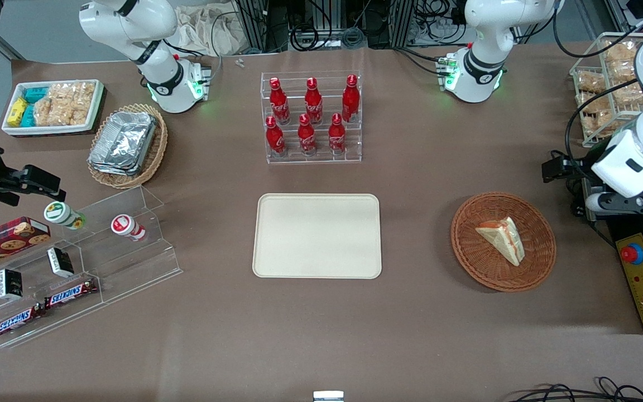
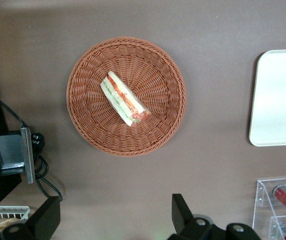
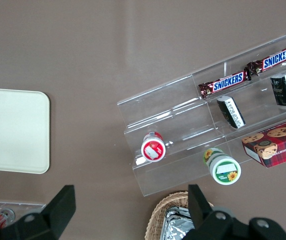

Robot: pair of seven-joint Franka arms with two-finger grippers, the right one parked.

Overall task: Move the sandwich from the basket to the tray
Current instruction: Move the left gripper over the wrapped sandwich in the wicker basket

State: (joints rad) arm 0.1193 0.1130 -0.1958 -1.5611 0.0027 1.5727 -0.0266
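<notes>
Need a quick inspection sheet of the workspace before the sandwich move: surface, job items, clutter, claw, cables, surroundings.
Surface: brown table, bare between the tray and the basket.
Job's things: sandwich lies in the round basket; tray holds nothing.
Clutter: red bottles in a clear rack; foil containers in an oval basket; snack bin; Snickers bars on a clear stand.
Claw: left claw open, hovering above the table beside the basket, holding nothing.
Cables: black cable on the table near the basket.
Surroundings: emergency-stop box at the working arm's end.
</notes>
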